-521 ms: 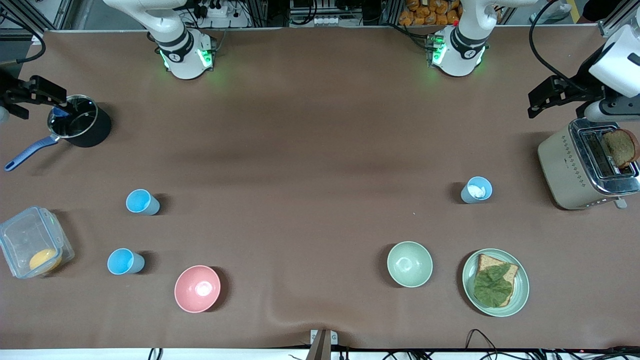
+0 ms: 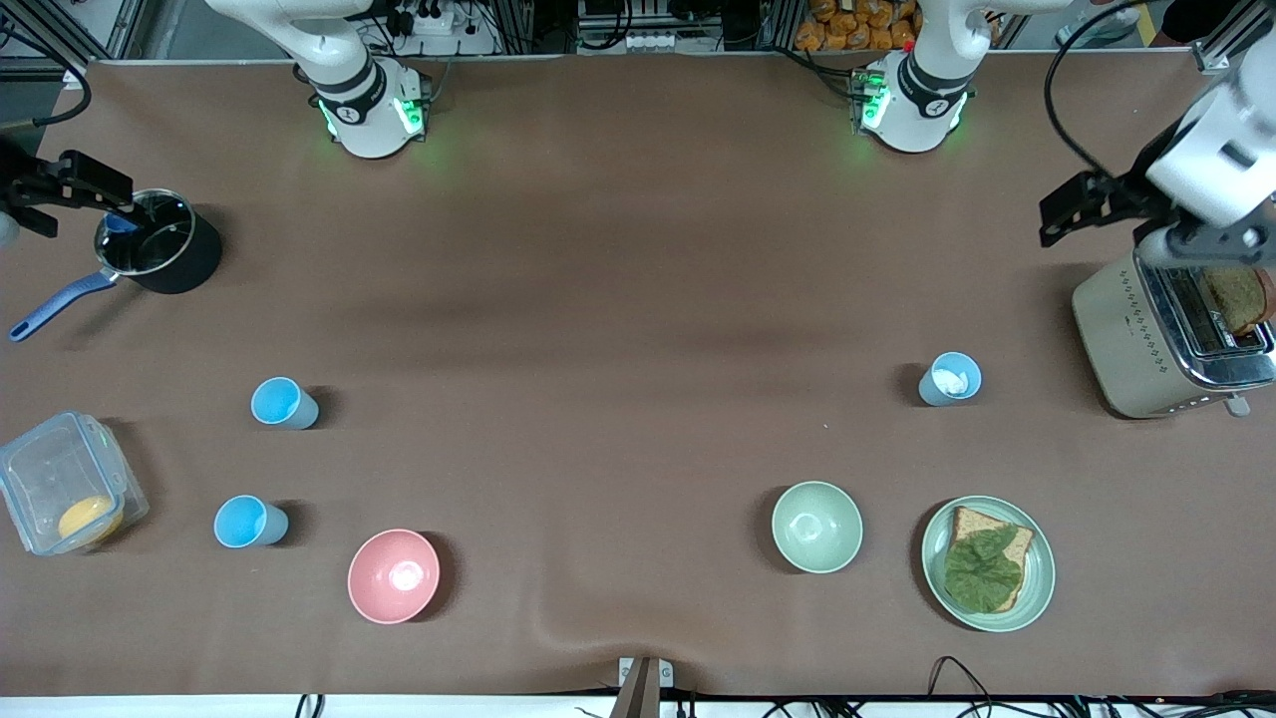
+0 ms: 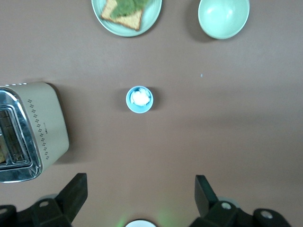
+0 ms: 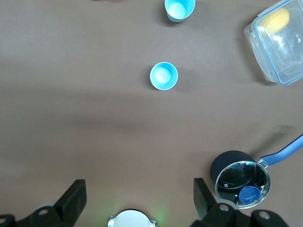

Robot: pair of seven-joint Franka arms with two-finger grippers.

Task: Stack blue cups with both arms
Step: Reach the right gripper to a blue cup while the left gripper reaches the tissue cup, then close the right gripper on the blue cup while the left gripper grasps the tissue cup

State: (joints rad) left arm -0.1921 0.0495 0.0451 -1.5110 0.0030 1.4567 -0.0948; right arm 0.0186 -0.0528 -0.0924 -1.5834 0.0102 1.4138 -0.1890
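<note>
Front view: brown bench [image 2: 638, 299], nothing stacked. Two sky-blue tapered plastic cups [image 2: 284, 403] [image 2: 249, 522] upright near the edge at the right arm's end; paler grey-blue cup [image 2: 949, 379] toward the left arm's end, beside the beige toaster [image 2: 1146, 339]. Right gripper [image 2: 55, 189] by the black saucepan [image 2: 159, 254]; left gripper [image 2: 1082, 204] over the toaster corner.

Left wrist view: fingers [image 3: 71, 196] spread wide, empty.

Right wrist view: fingers [image 4: 71, 198] spread wide, empty. All grasping and stacking outstanding.
</note>
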